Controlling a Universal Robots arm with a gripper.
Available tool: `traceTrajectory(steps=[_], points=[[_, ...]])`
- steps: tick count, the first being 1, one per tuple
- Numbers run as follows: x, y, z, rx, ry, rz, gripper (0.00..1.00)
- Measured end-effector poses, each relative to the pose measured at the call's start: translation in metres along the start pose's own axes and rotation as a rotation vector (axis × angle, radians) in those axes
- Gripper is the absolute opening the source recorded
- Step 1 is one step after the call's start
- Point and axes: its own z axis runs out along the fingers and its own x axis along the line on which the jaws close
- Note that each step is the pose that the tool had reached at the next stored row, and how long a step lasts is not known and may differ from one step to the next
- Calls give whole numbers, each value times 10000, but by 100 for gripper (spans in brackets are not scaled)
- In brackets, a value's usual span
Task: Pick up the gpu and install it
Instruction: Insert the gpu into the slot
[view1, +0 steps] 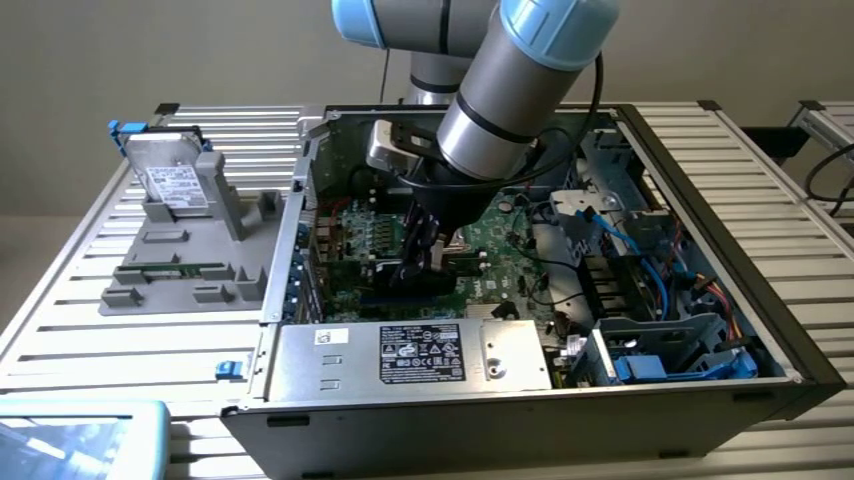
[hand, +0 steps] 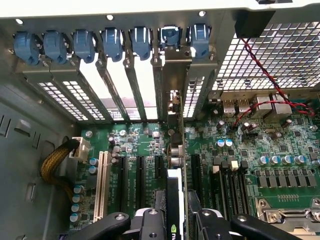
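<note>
One card matters here: the gpu (hand: 176, 197) stands on edge between the fingers (hand: 150, 222) of the gripper (hand: 175, 226), which are closed narrow on its body, one on each face. In the exterior view the arm (view1: 521, 100) reaches down into the open case (view1: 721, 330), its tool low over the motherboard (view1: 514, 225). The power supply (view1: 414, 355) lies at six o'clock from the tool, and the hard drive (view1: 174, 180) is well apart on a grey stand at about ten o'clock.

From the wrist, the card's silver bracket (hand: 177, 75) sits at the rear panel, in line with one opening beneath the row of blue clips (hand: 169, 37). Black expansion slots (hand: 137, 182) run parallel just beside the card. Whether the edge connector is in its slot I cannot tell, because the card hides it.

The step in hand looks like seating. To do it well, I judge the card should be held upright and parallel to the slots, with bracket tongue and connector lined up together. Pressure should go straight down, even along the length, with no twist.
</note>
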Motion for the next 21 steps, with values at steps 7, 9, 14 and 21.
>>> traceTrajectory(steps=[7,9,14,21], points=[[0,-1,2,0,0,0,28],[0,-1,2,0,5,-14,28],[0,-1,2,2,29,-74,28],[0,-1,2,3,39,-97,28]])
